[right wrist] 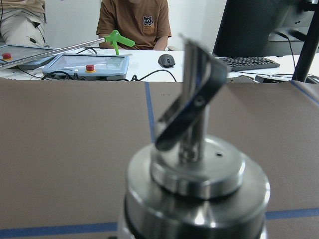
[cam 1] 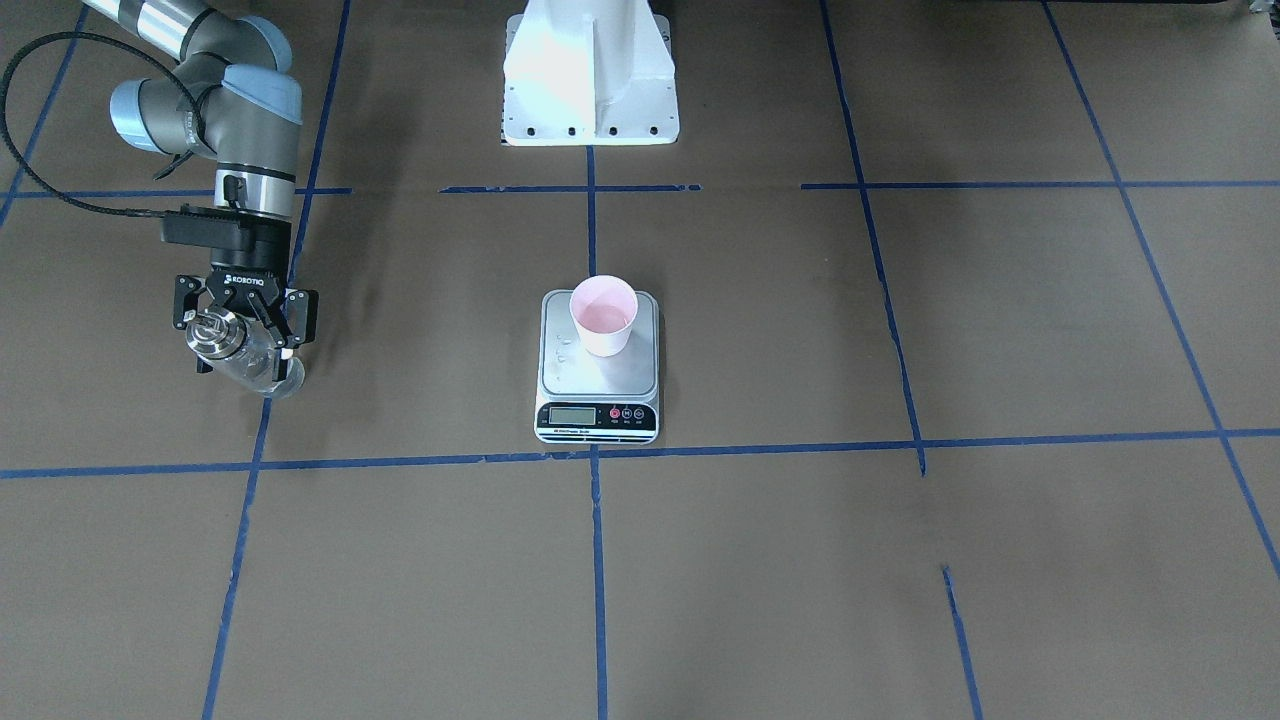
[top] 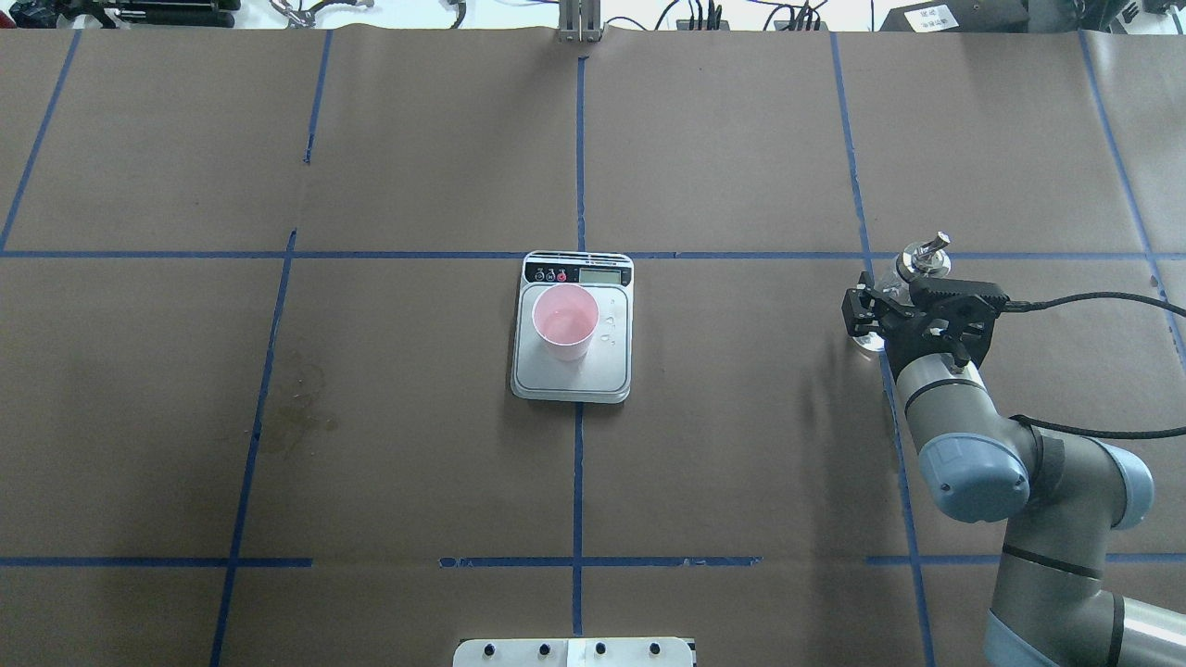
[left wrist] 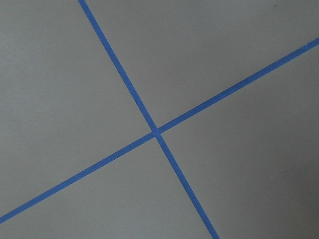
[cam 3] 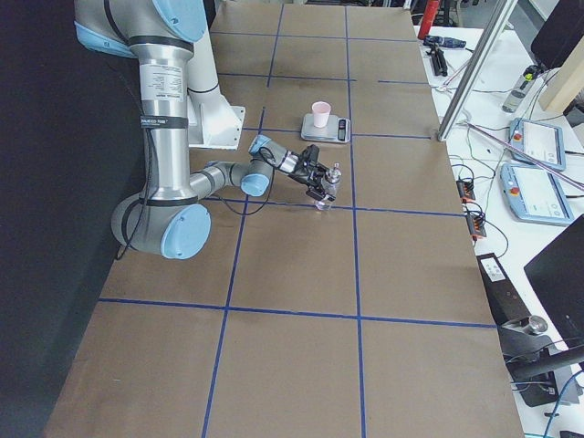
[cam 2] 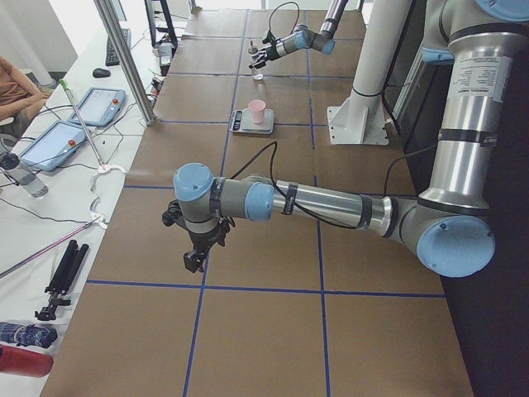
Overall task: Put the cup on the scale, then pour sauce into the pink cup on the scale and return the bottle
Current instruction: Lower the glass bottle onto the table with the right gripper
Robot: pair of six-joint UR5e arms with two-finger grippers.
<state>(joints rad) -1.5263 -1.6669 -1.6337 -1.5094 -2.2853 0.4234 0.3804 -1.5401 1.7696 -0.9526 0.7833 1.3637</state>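
Observation:
The pink cup (cam 1: 603, 315) stands upright on the silver platform of the scale (cam 1: 598, 385), with clear liquid in its bottom. A few droplets lie on the platform beside it. Far out on my right side, the right gripper (cam 1: 245, 352) is opening around the clear glass bottle (cam 1: 255, 365), whose base is at the table. In the right wrist view its metal cap and spout (right wrist: 194, 164) fill the frame. My left gripper (cam 2: 195, 255) hangs over bare table in the exterior left view, and it is open.
The white robot pedestal (cam 1: 590, 75) stands behind the scale. A faint wet stain (top: 298, 408) marks the brown paper on the left side. Beyond the far table edge are tablets (right wrist: 87, 64), a keyboard and a seated person (right wrist: 134, 22).

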